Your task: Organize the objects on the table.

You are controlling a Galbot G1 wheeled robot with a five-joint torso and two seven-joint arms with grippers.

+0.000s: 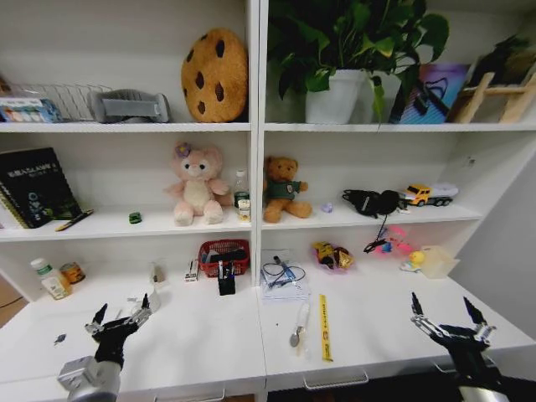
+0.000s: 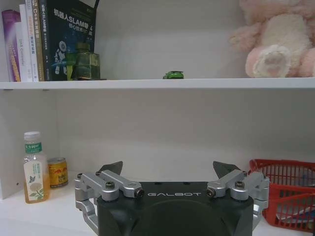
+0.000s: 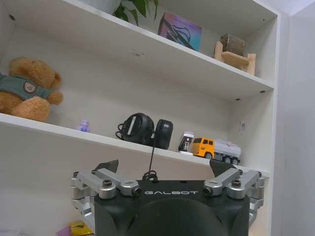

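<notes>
White desk top [image 1: 209,335] beneath white shelving [image 1: 255,126], bearing a yellow ruler [image 1: 324,327]; left gripper [image 1: 120,318] and right gripper [image 1: 449,316] hover low at either end, fingers spread, holding nothing.

White desk [image 1: 209,343]: flat top, lower half of head view, joined to white shelving; slim metal drawer handle at bottom edge, centre.

Yellow ruler [image 1: 324,327]: flat on desk, right of centre, long axis running toward the shelves.

Metal spoon [image 1: 298,332]: flat just left of the ruler, bowl toward the frame's bottom.

Green toy car [image 1: 135,218]: tiny, on the middle shelf, left of centre; in left wrist view it sits upright at upper centre.

White-capped bottle [image 1: 52,279]: upright, far left on desk, yellowish contents, beside a small yellow can [image 1: 72,272].
</notes>
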